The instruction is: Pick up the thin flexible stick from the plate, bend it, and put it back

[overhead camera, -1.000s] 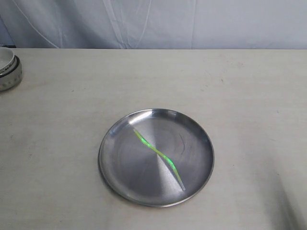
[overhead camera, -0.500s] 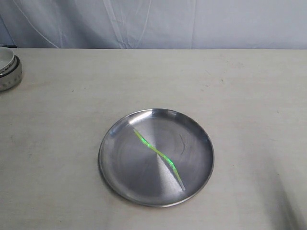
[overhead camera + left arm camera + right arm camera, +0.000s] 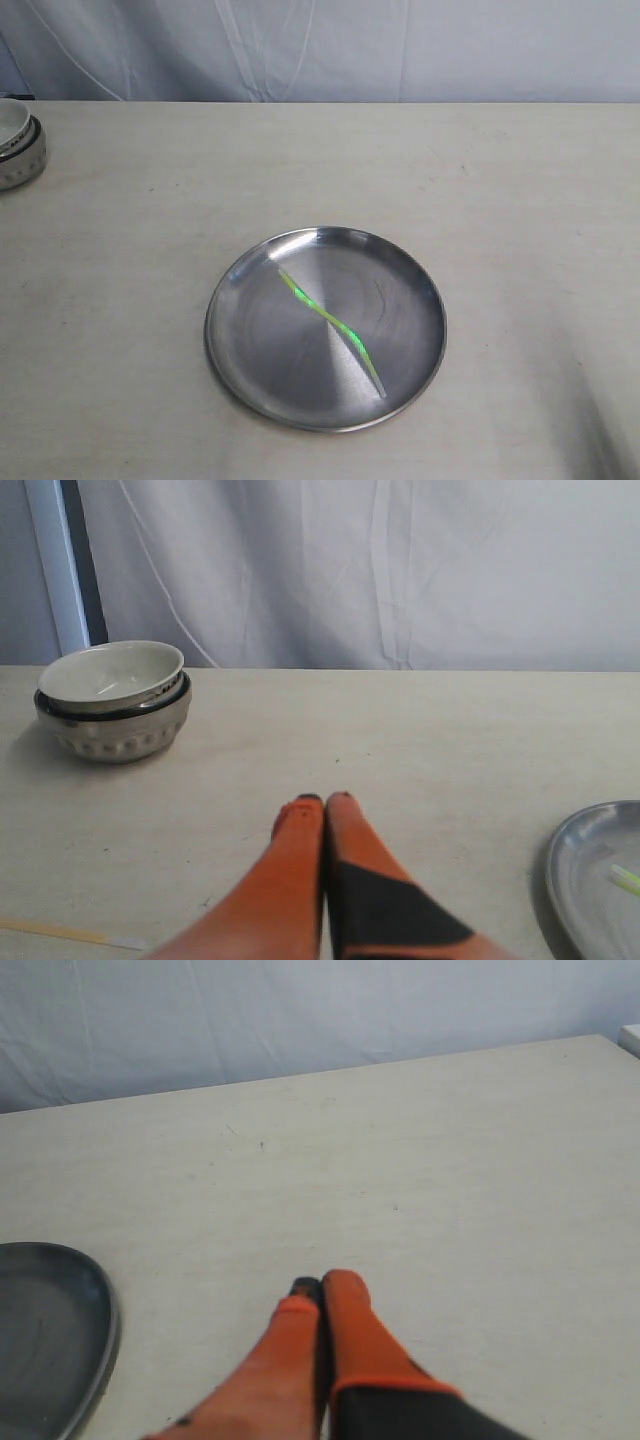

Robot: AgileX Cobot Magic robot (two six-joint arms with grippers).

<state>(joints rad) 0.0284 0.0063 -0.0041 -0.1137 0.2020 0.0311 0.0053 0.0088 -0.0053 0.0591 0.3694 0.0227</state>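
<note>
A round shiny steel plate point(image 3: 250, 345) lies on the table in the exterior view. Across it runs the thin flexible stick point(image 3: 330, 320), pale yellow-green and slightly wavy, lying diagonally. Neither gripper shows in the exterior view. In the left wrist view my left gripper point(image 3: 325, 802) hovers over bare table, its orange fingers pressed together and holding nothing; the plate's rim point(image 3: 556, 875) and one tip of the stick point(image 3: 626, 879) show at the frame's edge. My right gripper point(image 3: 320, 1286) is likewise shut and empty above the table, with the plate's edge point(image 3: 100, 1345) off to one side.
A white ceramic bowl stacked in a patterned bowl point(image 3: 18, 145) stands at the table's far left, also seen as the stacked bowls point(image 3: 112, 698) in the left wrist view. A grey cloth backdrop point(image 3: 320, 50) hangs behind the table. A thin pale strip point(image 3: 55, 932) lies on the table near the left gripper.
</note>
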